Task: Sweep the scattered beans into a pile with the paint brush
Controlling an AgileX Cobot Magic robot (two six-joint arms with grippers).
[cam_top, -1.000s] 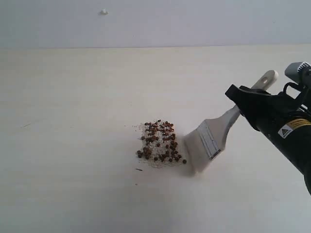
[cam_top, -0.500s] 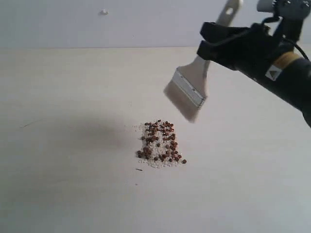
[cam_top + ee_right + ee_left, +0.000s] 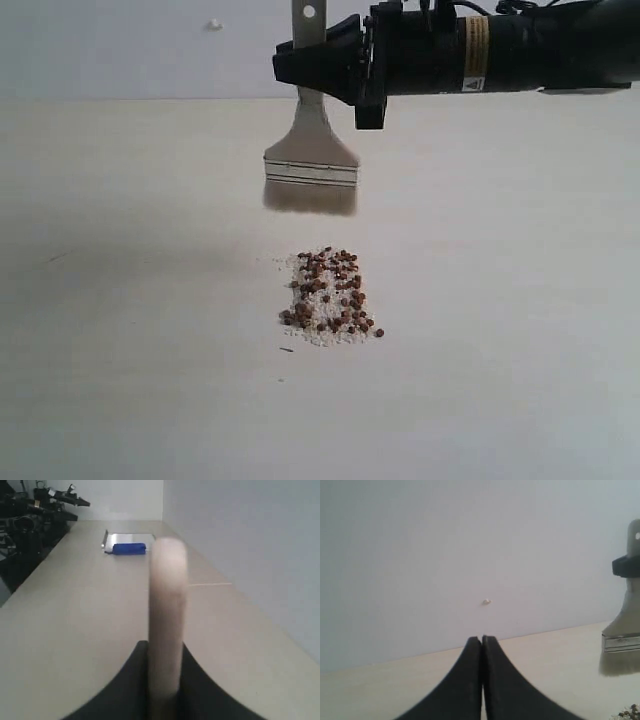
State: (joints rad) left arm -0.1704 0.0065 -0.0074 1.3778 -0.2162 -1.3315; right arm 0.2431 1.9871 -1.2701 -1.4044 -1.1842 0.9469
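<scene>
The reddish-brown beans (image 3: 330, 295) lie gathered with whitish crumbs in a compact pile (image 3: 327, 300) at the middle of the pale table. The paint brush (image 3: 311, 160) hangs upright in the air behind the pile, bristles down and clear of the table. My right gripper (image 3: 318, 62) reaches in from the right and is shut on its wooden handle (image 3: 167, 615). The brush (image 3: 622, 642) also shows at the edge of the left wrist view, with a few beans (image 3: 629, 712) below it. My left gripper (image 3: 482, 640) is shut on nothing; it is out of the exterior view.
A wall stands behind the table (image 3: 120, 260) with a small white mark (image 3: 214, 24) on it. In the right wrist view a flat grey tray with a blue object (image 3: 129, 548) lies far along the table, and dark equipment (image 3: 35, 510) stands beside it.
My right gripper lifted the brush off the table from the pile's right side, then carried it up and leftward, turning it upright behind the pile. The pile has not moved.
</scene>
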